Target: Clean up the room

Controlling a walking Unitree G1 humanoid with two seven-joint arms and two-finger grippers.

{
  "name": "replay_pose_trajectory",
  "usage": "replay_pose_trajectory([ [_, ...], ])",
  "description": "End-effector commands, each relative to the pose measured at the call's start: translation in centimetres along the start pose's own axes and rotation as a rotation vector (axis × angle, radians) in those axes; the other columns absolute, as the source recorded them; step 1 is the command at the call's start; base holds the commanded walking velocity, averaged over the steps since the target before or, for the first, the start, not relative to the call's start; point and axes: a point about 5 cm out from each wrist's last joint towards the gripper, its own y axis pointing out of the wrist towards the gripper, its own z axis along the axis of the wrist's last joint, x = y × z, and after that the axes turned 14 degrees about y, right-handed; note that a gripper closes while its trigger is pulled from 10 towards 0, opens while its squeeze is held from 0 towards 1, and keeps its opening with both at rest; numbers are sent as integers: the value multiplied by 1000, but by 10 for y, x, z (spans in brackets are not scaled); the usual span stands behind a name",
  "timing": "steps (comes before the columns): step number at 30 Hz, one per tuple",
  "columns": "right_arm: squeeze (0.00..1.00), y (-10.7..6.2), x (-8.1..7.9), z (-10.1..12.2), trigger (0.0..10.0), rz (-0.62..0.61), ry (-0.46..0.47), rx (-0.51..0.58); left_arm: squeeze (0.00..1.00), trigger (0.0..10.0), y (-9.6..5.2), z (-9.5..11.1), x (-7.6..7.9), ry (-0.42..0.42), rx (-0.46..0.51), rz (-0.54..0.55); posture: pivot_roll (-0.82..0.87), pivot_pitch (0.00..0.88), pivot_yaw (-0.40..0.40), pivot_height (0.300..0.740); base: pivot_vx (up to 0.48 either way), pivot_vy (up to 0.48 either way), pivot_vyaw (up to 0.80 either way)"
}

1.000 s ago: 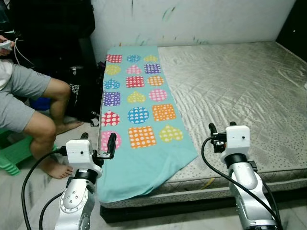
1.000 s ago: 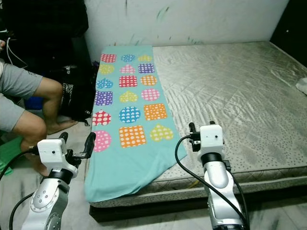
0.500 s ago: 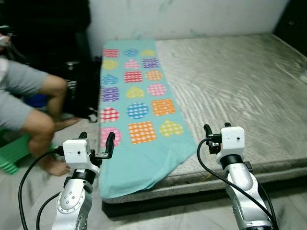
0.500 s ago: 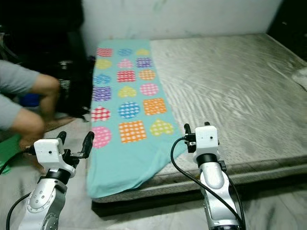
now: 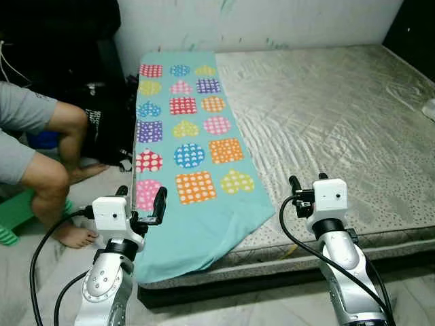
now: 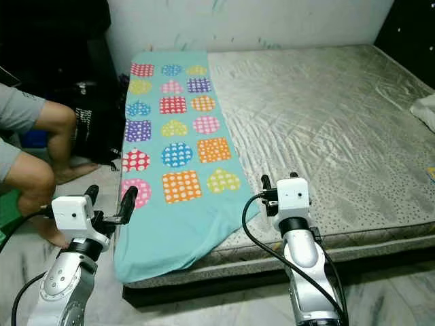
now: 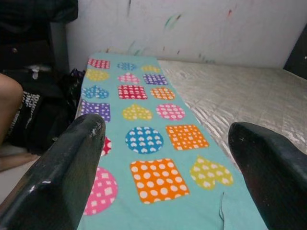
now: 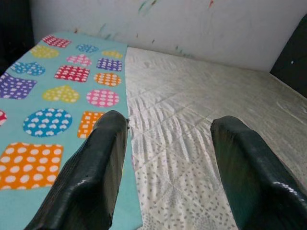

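A teal blanket (image 5: pixel 183 136) printed with dotted hearts, circles and squares lies along the left side of a bare grey mattress (image 5: pixel 340 115). Its near corner hangs over the bed's front edge. My left gripper (image 5: pixel 141 198) is held open in front of that hanging corner, off the bed's left front corner. In the left wrist view the open left gripper (image 7: pixel 163 163) looks along the blanket (image 7: pixel 144 139). My right gripper (image 5: pixel 307 182) is open over the mattress's front edge, just right of the blanket. The right wrist view has its fingers (image 8: pixel 91 172) apart above the blanket's edge (image 8: pixel 57 120).
A person (image 5: pixel 34 156) sits to the left of the bed with bare feet on the floor, by a green stool (image 5: pixel 8 221). A black bag (image 5: pixel 109 129) leans between the person and the bed. Something white (image 6: pixel 425 109) lies at the mattress's right edge.
The whole picture has shifted, so the camera moved and the bed sits a little differently in frame. Both grippers stay open and hold nothing. The person's legs stayed in place.
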Motion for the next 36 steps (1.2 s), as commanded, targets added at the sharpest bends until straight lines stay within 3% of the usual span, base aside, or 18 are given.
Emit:
replay_pose_trajectory([
  [1, 0, 1, 1, 3, 10000, 0, 4, 14, 0, 10000, 0, 2, 0, 1, 6, -9, 5, 60, 17, 740, 304, 0, 0],
  [19, 0, 2, 0, 2, 10000, 0, 0, 13, 0, 10000, -2, 1, -2, 9, -3, -1, 11, 63, 19, 740, 313, 0, 0],
  [36, 0, 3, 1, -1, 10000, 0, -6, 6, 0, 10000, -1, -2, -4, 22, -21, 22, 24, 64, 20, 740, 0, 0, 0],
])
